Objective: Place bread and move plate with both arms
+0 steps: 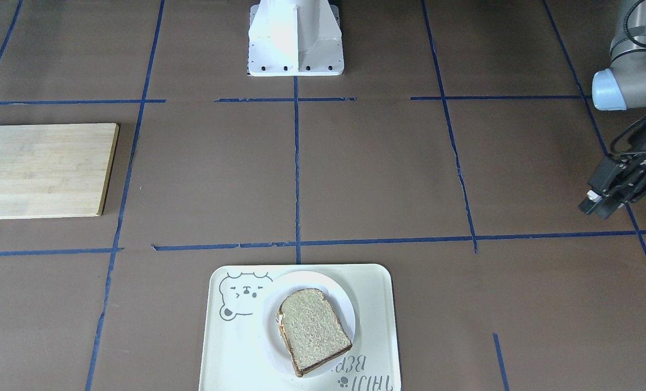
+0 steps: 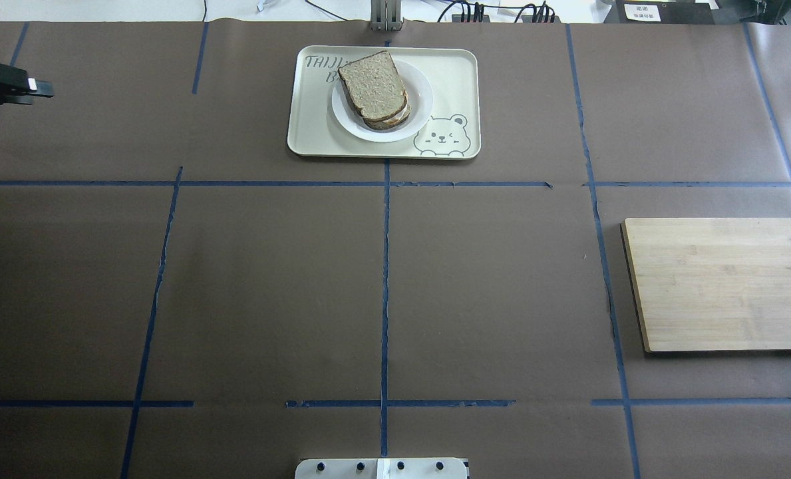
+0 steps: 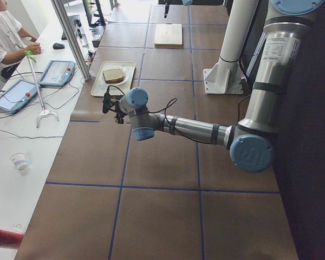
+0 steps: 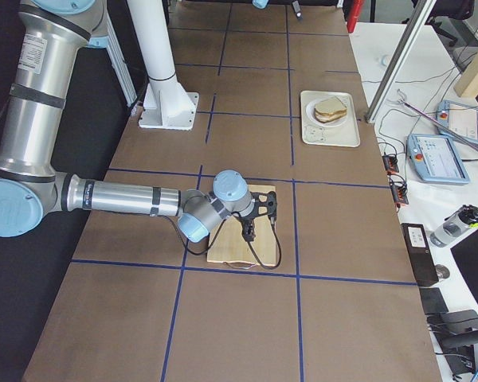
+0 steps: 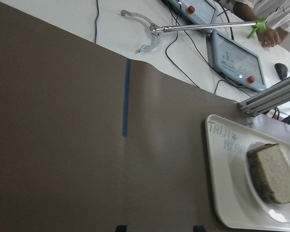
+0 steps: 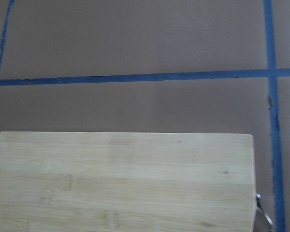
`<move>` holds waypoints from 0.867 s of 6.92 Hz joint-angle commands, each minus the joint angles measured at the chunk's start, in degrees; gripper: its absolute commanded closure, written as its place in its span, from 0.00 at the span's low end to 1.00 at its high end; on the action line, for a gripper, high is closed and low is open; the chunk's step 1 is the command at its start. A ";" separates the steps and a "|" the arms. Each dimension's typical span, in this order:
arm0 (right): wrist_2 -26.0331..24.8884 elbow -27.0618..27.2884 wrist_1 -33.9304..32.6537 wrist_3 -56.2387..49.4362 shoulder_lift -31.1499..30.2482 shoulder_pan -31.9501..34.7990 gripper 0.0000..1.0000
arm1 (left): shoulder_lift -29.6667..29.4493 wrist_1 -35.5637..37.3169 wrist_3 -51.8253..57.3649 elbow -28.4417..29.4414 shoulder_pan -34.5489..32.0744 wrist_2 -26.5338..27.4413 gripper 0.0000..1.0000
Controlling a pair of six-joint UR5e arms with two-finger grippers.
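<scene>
Left wrist-mounted view catches the two dark fingertips of the left gripper at its lower edge, set well apart with brown table covering between them, so the jaws stand half open and grip nothing; on the overhead exterior view, with 12 o'clock away from the robot, that gripper hangs at the 10 o'clock edge of the table, well apart from the tray. The right gripper hangs over the outer end of the wooden board at 3 o'clock; how its jaws stand I cannot tell.

The bread, a flat slice with pale speckled crumb and dark brown crust, lies on a second slice whose edge peeks out beneath; its long axis runs from 11 to 5 o'clock, straight base at 11, rounded top at 5, toward the robot. Both rest on the plate, round, white and glossy; the plate sits on the cream tray, a rounded rectangle with a raised rim, lettering at its 11 o'clock corner and a bear drawing at its 5 o'clock corner. The tray lies at the table's 12 o'clock, its far rim near the table's far edge; an aluminium post stands just beyond. The board is pale, straight-grained and rectangular; a broad stretch of matte brown covering, crossed by blue tape lines, lies between it and the tray.
</scene>
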 commanded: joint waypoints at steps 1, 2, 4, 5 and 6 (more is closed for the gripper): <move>0.22 -2.32 -9.29 -13.12 0.06 6.65 0.00 | 4.13 9.63 22.80 -0.52 -6.74 -0.32 0.39; 0.31 -2.58 -12.66 -17.62 0.15 8.68 0.00 | 5.89 13.66 33.40 -0.60 -8.50 0.03 0.39; 6.06 -2.15 -20.05 -25.19 0.15 13.94 0.00 | 9.23 30.74 52.23 -1.21 -12.99 -0.41 0.32; 7.42 -1.71 -20.60 -27.05 -0.28 15.28 0.00 | 9.51 39.28 55.01 -4.27 -13.18 -2.67 0.31; 7.34 -1.71 -22.26 -27.33 -0.29 14.25 0.00 | 9.08 51.46 62.43 -5.69 -14.31 -3.91 0.30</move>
